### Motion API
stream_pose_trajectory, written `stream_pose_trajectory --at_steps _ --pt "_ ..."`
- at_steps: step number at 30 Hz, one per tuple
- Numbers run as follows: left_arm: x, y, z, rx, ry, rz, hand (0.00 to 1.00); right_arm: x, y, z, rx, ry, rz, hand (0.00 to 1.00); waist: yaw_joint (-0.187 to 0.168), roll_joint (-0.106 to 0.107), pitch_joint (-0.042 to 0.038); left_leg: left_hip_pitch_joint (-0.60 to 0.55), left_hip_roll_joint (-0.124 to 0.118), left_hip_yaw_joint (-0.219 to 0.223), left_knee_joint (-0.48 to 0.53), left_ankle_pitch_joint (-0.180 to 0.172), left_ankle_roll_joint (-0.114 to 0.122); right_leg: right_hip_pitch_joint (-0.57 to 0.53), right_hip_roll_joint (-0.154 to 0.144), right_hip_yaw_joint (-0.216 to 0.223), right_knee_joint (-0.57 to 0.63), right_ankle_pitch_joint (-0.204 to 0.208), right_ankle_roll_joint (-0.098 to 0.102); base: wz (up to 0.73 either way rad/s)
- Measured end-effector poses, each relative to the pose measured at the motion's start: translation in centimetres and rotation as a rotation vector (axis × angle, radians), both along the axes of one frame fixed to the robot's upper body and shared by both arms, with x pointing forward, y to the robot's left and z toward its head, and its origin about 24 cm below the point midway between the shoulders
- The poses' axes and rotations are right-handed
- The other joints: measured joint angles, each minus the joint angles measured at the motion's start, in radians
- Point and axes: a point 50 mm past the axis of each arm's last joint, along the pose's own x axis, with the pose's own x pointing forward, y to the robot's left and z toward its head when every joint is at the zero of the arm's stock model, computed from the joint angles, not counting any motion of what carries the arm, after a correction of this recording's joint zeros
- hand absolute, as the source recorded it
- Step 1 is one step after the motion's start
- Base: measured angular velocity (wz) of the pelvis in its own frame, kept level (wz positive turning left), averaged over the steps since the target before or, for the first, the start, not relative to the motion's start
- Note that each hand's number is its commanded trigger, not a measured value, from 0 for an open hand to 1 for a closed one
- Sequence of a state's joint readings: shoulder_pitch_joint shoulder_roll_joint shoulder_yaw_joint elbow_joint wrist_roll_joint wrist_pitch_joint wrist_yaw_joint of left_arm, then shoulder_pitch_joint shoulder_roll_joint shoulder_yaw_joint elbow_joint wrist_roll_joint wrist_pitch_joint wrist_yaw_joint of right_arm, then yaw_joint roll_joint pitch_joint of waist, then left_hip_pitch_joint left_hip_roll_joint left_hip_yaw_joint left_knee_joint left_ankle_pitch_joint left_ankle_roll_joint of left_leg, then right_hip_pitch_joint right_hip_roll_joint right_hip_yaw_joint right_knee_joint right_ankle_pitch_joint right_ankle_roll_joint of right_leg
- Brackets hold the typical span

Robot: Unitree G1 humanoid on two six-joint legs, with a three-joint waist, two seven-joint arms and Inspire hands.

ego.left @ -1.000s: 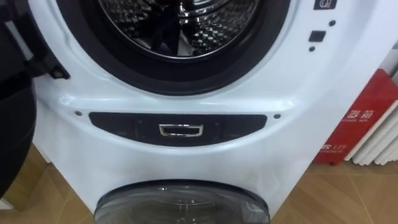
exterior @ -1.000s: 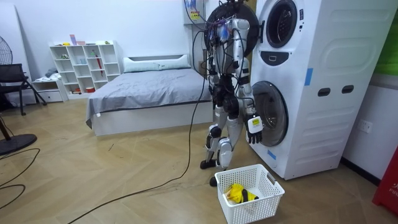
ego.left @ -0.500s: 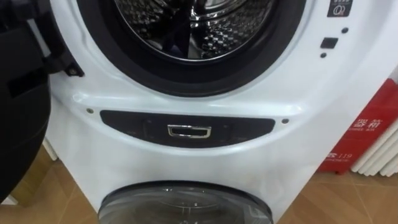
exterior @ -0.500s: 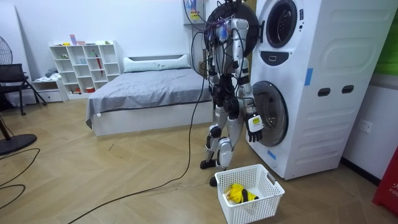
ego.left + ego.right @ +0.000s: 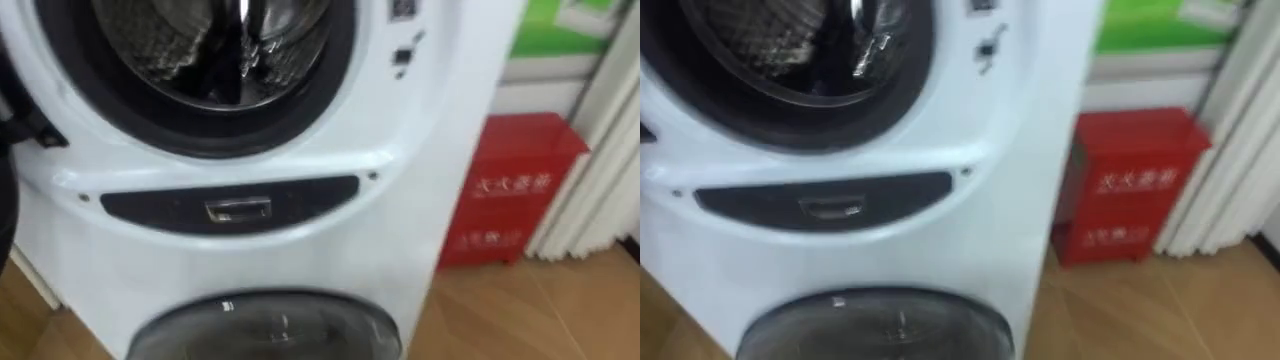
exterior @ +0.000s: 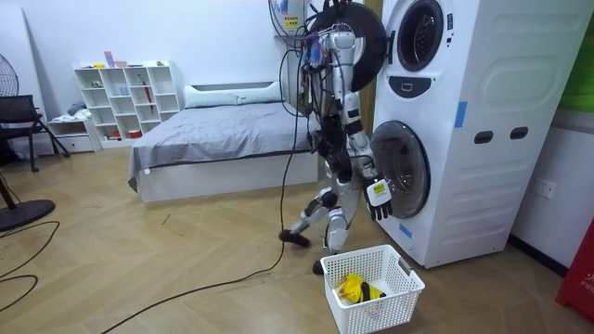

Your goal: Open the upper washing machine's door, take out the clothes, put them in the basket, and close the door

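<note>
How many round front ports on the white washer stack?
2. Upper drum opening, metal drum showing; lower glass door under the dark panel. None seem hidden.

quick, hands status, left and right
left hand: cannot be told
right hand: looks open, fingers relaxed, holding nothing, hanging beside the lower door

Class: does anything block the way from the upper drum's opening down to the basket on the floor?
Nothing visible does. The drum is uncovered, its door swung aside; the basket stands open-topped on the floor before the machine, with yellow cloth in it.
</note>
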State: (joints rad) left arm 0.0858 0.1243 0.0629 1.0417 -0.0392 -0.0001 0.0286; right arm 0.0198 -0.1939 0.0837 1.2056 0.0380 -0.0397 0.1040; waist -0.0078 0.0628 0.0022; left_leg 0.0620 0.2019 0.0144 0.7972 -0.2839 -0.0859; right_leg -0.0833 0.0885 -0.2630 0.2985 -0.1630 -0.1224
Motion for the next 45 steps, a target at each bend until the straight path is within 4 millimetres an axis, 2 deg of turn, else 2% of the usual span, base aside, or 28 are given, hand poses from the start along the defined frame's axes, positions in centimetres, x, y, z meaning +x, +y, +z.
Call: stream_pose_trajectory --at_steps 1,2,3,4,5,6,7,8,9,10,11,12,13,14,15,17,19,20,21,22,23,25,27,28,30,34,37,45 --pt "1.8 -0.3 0.5 0.000 -0.051 -0.032 0.00 0.6 -0.1 0.2 -0.001 -0.021 -0.007 0.00 -0.011 0.004 0.0007 0.058 0.008 -0.012 -0.089 0.000 -0.010 -0.046 -0.002 -0.014 0.032 0.001 0.000 0.30" --pt "3.3 -0.5 1.0 0.004 -0.094 -0.060 0.00 1.4 0.0 0.3 -0.004 -0.041 -0.009 0.00 -0.010 0.011 0.0056 0.113 0.021 -0.012 -0.209 -0.011 -0.027 -0.094 -0.002 -0.025 0.067 0.008 0.001 0.24" --pt "3.9 -0.6 1.2 0.005 -0.110 -0.074 0.00 1.8 0.0 0.4 -0.006 -0.050 -0.005 0.00 -0.014 0.014 0.0076 0.135 0.029 -0.012 -0.271 -0.040 -0.043 -0.116 -0.002 -0.033 0.076 0.015 0.003 0.17" --pt "4.9 -0.8 1.5 0.008 -0.129 -0.100 0.00 2.3 0.2 0.5 -0.010 -0.061 0.000 0.00 -0.014 0.016 0.0084 0.170 0.032 -0.015 -0.398 -0.102 -0.049 -0.159 -0.006 -0.039 0.093 0.041 0.005 0.18" --pt "5.5 -1.1 1.6 0.009 -0.140 -0.125 0.00 2.6 0.6 0.5 -0.006 -0.071 -0.001 0.00 -0.017 0.015 0.0085 0.187 0.028 -0.013 -0.504 -0.138 -0.044 -0.195 -0.016 -0.041 0.094 0.073 0.015 0.18" --pt "5.7 -1.4 1.7 0.007 -0.143 -0.137 0.00 2.7 0.6 0.5 -0.004 -0.076 -0.006 0.00 -0.016 0.015 0.0085 0.191 0.020 -0.005 -0.540 -0.147 -0.035 -0.211 -0.023 -0.039 0.094 0.093 0.023 0.21" --pt "6.2 -1.7 1.7 0.007 -0.147 -0.162 0.00 2.8 0.8 0.5 0.000 -0.080 -0.017 0.00 -0.021 0.006 0.0113 0.179 -0.013 0.011 -0.579 -0.159 -0.005 -0.228 -0.048 -0.037 0.075 0.138 0.038 0.14" --pt "5.5 -1.8 1.4 0.007 -0.118 -0.171 0.00 2.6 0.9 0.4 0.007 -0.076 -0.024 0.00 -0.017 -0.014 0.0080 0.147 -0.055 0.016 -0.569 -0.144 0.041 -0.229 -0.075 -0.026 0.020 0.201 0.055 0.05" --pt "5.0 -1.8 1.1 0.006 -0.098 -0.172 0.00 2.3 1.0 0.3 0.012 -0.064 -0.025 0.00 -0.017 -0.025 0.0011 0.130 -0.076 0.018 -0.562 -0.133 0.059 -0.224 -0.085 -0.010 -0.018 0.237 0.065 0.00" --pt "4.0 -1.8 0.7 -0.001 -0.059 -0.169 0.00 2.0 1.0 0.2 0.018 -0.056 -0.031 0.00 -0.016 -0.033 -0.0019 0.107 -0.112 0.027 -0.550 -0.120 0.082 -0.201 -0.104 0.018 -0.099 0.318 0.094 0.04" --pt "3.1 -1.8 0.4 0.000 -0.032 -0.174 0.00 1.6 1.1 0.2 0.030 -0.057 -0.052 0.00 -0.019 -0.039 -0.0015 0.088 -0.139 0.062 -0.535 -0.107 0.106 -0.181 -0.129 0.039 -0.149 0.371 0.120 0.16" --pt "2.6 -1.8 0.2 -0.001 -0.020 -0.171 0.00 1.3 1.1 0.1 0.036 -0.057 -0.067 0.00 -0.021 -0.040 -0.0011 0.079 -0.146 0.093 -0.525 -0.101 0.117 -0.173 -0.142 0.045 -0.142 0.366 0.126 0.35" --pt "2.0 -1.7 0.1 -0.002 -0.005 -0.165 0.00 0.9 1.0 0.1 0.040 -0.060 -0.092 0.00 -0.033 -0.034 0.0009 0.066 -0.146 0.154 -0.514 -0.092 0.126 -0.163 -0.157 0.040 -0.080 0.310 0.136 0.41" --pt "1.7 -1.7 0.0 -0.001 -0.001 -0.162 0.00 0.9 0.9 0.1 0.043 -0.062 -0.107 0.00 -0.038 -0.034 0.0016 0.063 -0.145 0.179 -0.517 -0.083 0.128 -0.161 -0.164 0.040 -0.024 0.262 0.141 0.50" --pt "1.5 -1.7 0.0 0.001 0.001 -0.159 0.00 0.9 0.8 0.1 0.048 -0.065 -0.122 0.00 -0.039 -0.034 0.0012 0.064 -0.146 0.218 -0.543 -0.055 0.129 -0.156 -0.184 0.040 0.090 0.172 0.146 0.52" --pt "1.4 -1.6 0.0 0.003 -0.004 -0.155 0.00 0.4 0.6 0.0 0.045 -0.049 -0.129 0.00 -0.031 -0.039 0.0039 0.069 -0.160 0.238 -0.602 0.004 0.136 -0.097 -0.203 0.043 0.264 0.040 0.157 0.48" --pt "1.2 -1.4 0.0 0.004 -0.003 -0.134 0.00 0.1 0.9 -0.1 0.053 -0.034 -0.108 0.00 -0.019 -0.056 0.0090 0.064 -0.170 0.253 -0.611 0.023 0.138 -0.012 -0.217 0.045 0.309 -0.030 0.156 0.02" --pt "0.8 -1.1 -0.1 0.014 0.003 -0.122 0.00 0.0 1.3 -0.2 0.067 -0.027 -0.087 0.00 -0.008 -0.066 0.0028 0.057 -0.175 0.262 -0.609 0.027 0.135 0.045 -0.226 0.046 0.302 -0.060 0.161 -0.27" --pt "0.7 -1.0 -0.1 0.017 0.004 -0.114 0.00 0.0 1.6 -0.3 0.076 -0.024 -0.076 0.00 -0.007 -0.073 0.0015 0.052 -0.180 0.270 -0.607 0.028 0.133 0.069 -0.230 0.053 0.289 -0.075 0.165 -0.43" --pt "0.6 -0.8 0.0 0.023 0.000 -0.108 0.00 -0.1 2.0 -0.4 0.083 -0.016 -0.045 0.00 0.000 -0.092 0.0026 0.042 -0.187 0.284 -0.600 0.031 0.128 0.102 -0.231 0.068 0.225 -0.103 0.176 -0.38" --pt "0.9 -0.9 0.0 0.021 -0.015 -0.104 0.00 -0.3 2.2 -0.4 0.085 -0.006 -0.021 0.00 0.006 -0.105 0.0018 0.033 -0.194 0.288 -0.587 0.036 0.121 0.107 -0.225 0.068 0.153 -0.116 0.172 -0.39" --pt "1.5 -1.2 0.2 0.011 -0.044 -0.105 0.00 -0.2 2.3 -0.5 0.082 -0.001 0.009 0.00 0.025 -0.113 0.0022 0.011 -0.190 0.286 -0.577 0.040 0.116 0.110 -0.209 0.077 0.075 -0.116 0.171 -0.64" --pt "1.5 -1.2 0.2 0.007 -0.050 -0.095 0.00 0.1 2.6 -0.4 0.088 -0.002 0.048 0.00 0.048 -0.117 0.0013 0.001 -0.184 0.279 -0.573 0.044 0.109 0.120 -0.187 0.070 0.010 -0.104 0.150 -0.80" --pt "1.1 -1.2 0.0 0.007 -0.040 -0.090 0.00 0.2 2.7 -0.4 0.099 -0.003 0.056 0.00 0.047 -0.114 0.0006 0.001 -0.177 0.274 -0.574 0.046 0.106 0.129 -0.177 0.067 -0.024 -0.089 0.136 -0.39" --pt "0.8 -1.1 -0.1 0.009 -0.029 -0.087 0.00 0.0 2.7 -0.5 0.107 0.004 0.056 0.00 0.035 -0.118 0.0008 0.001 -0.178 0.254 -0.576 0.049 0.101 0.139 -0.171 0.069 -0.053 -0.075 0.131 -0.16" --pt "-0.6 -1.1 -0.4 0.006 0.004 -0.077 0.00 -0.4 2.7 -0.6 0.097 0.020 0.082 0.00 0.043 -0.122 0.0007 -0.009 -0.173 0.242 -0.577 0.051 0.098 0.136 -0.156 0.069 -0.076 -0.067 0.129 0.00" --pt "-1.5 -1.0 -0.7 -0.002 0.028 -0.044 0.00 -0.3 2.8 -0.5 0.089 0.017 0.105 0.00 0.045 -0.120 0.0012 -0.017 -0.169 0.230 -0.575 0.051 0.098 0.138 -0.156 0.060 -0.084 -0.063 0.130 0.09" --pt "-2.1 -0.4 -0.7 -0.031 0.022 0.065 0.00 -0.2 2.6 -0.5 0.083 0.006 0.107 0.00 0.041 -0.092 0.0025 -0.012 -0.183 0.180 -0.581 0.051 0.098 0.163 -0.160 0.038 -0.096 -0.059 0.134 0.09"
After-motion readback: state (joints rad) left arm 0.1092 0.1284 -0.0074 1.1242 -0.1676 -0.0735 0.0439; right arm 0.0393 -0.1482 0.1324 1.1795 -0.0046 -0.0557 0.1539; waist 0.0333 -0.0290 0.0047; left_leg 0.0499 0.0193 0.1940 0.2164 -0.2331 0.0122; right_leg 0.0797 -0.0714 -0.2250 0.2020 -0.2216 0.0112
